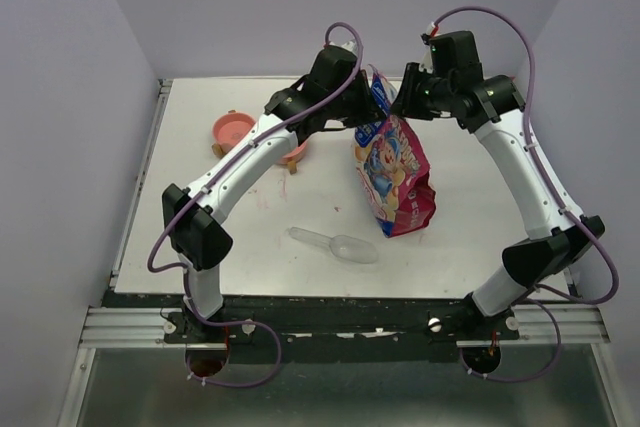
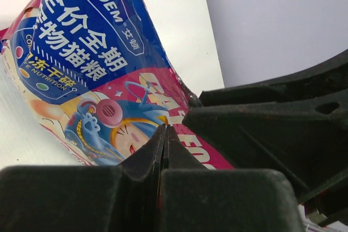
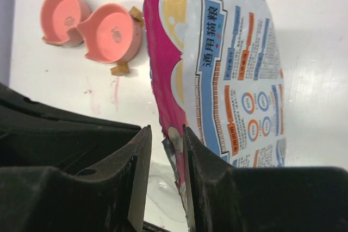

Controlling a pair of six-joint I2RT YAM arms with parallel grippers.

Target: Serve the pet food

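Note:
The pink-magenta cartoon-printed bag (image 1: 395, 172) stands tilted at the table's middle, held up by its top. My left gripper (image 1: 362, 119) is shut on the bag's top edge. In the left wrist view its jaws (image 2: 164, 127) are pressed together in front of the bag's printed face (image 2: 98, 52). My right gripper (image 1: 398, 99) is at the bag's top from the other side. Its fingers (image 3: 166, 129) stand apart, with the bag's torn edge (image 3: 179, 150) between them, lying against one finger. The bag's back panel (image 3: 228, 52) shows in that view. The kibble is hidden; none shows.
A clear plastic scoop (image 1: 335, 244) lies on the table in front of the bag. Two pink bowls (image 1: 233, 129) (image 1: 295, 154) sit at the left rear, also in the right wrist view (image 3: 111, 32). Walls enclose the table at the back and sides.

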